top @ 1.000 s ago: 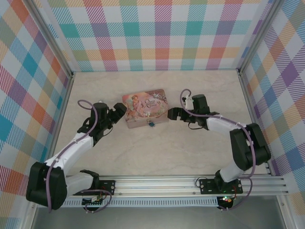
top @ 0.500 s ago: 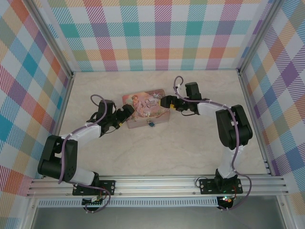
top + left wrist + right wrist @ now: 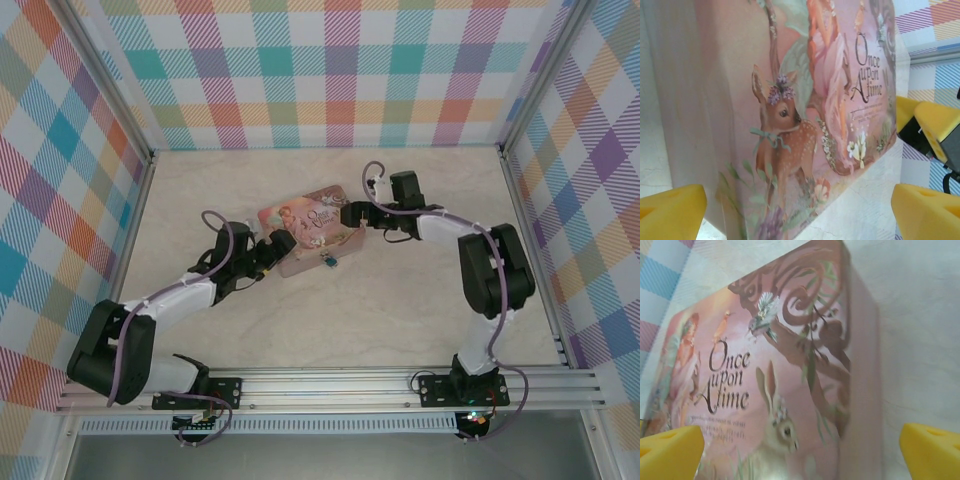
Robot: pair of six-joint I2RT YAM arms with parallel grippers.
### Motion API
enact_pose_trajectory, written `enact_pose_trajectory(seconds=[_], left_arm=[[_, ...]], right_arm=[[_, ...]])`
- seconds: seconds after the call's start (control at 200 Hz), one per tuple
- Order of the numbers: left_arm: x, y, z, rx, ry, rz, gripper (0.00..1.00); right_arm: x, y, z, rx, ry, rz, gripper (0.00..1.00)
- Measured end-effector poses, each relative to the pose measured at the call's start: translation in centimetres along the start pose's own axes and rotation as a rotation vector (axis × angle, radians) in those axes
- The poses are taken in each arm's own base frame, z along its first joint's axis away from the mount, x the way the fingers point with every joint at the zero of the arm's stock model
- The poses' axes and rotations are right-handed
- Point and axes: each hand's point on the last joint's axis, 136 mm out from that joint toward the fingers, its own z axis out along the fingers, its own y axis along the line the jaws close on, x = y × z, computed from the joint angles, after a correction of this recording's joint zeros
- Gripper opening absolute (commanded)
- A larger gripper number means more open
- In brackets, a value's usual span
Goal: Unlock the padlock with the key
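Observation:
The pink picture tin (image 3: 312, 228) lies mid-table, and the tiny blue-teal padlock (image 3: 328, 262) hangs at its near edge. The key is too small to make out. My left gripper (image 3: 275, 247) is open at the tin's left near corner. In the left wrist view the deer-painted tin (image 3: 790, 100) stands between the yellow fingertips (image 3: 670, 212) of that gripper (image 3: 800, 215). My right gripper (image 3: 352, 215) is open against the tin's right end. In the right wrist view the rabbit-painted lid (image 3: 775, 380) sits between the yellow pads (image 3: 932, 450) of that gripper (image 3: 800, 455).
Checked walls enclose the marbled table (image 3: 420, 300) on three sides, with metal corner posts. An aluminium rail (image 3: 330, 385) runs along the near edge by the arm bases. Bare tabletop lies in front of the tin and to its right.
Both arms have closed in on the tin, the left from its left side and the right from its right end. The tin has turned slightly, and the padlock has shifted a little right.

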Motion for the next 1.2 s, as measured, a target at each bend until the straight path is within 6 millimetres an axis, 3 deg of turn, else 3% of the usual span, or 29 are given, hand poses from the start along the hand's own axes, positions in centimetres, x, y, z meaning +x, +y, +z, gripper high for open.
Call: enact_pose_trajectory(seconds=[0.15, 0.245, 0.4, 0.53, 0.685, 0.955, 1.2], left_arm=[[-1.0, -1.1, -2.2, 0.011, -0.068, 0.031, 0.94], [-1.6, -2.0, -3.5, 0.012, -0.099, 0.066, 0.94], [-3.2, -4.9, -4.2, 0.027, -0.116, 0.129, 0.93], [-5.0, -7.5, -3.1, 0.038, -0.118, 0.181, 0.93], [-6.9, -8.8, -0.1, 0.014, -0.098, 0.231, 0.93], [-7.6, -7.6, 5.3, -0.032, -0.012, 0.243, 0.93], [-6.7, -6.1, 7.2, -0.051, 0.042, 0.228, 0.92]], right_arm=[[1.3, 1.3, -3.7, 0.014, -0.063, -0.103, 1.00], [3.3, 2.0, -4.9, -0.022, -0.075, -0.151, 1.00], [8.7, 1.9, -4.5, -0.063, -0.027, -0.198, 0.97], [12.3, 3.0, -3.5, -0.093, 0.015, -0.300, 0.88], [12.3, 4.7, -2.4, -0.131, -0.024, -0.438, 0.83], [12.6, 3.9, 0.7, -0.110, -0.005, -0.509, 0.72], [12.5, 3.9, 2.4, -0.097, -0.003, -0.532, 0.62]])
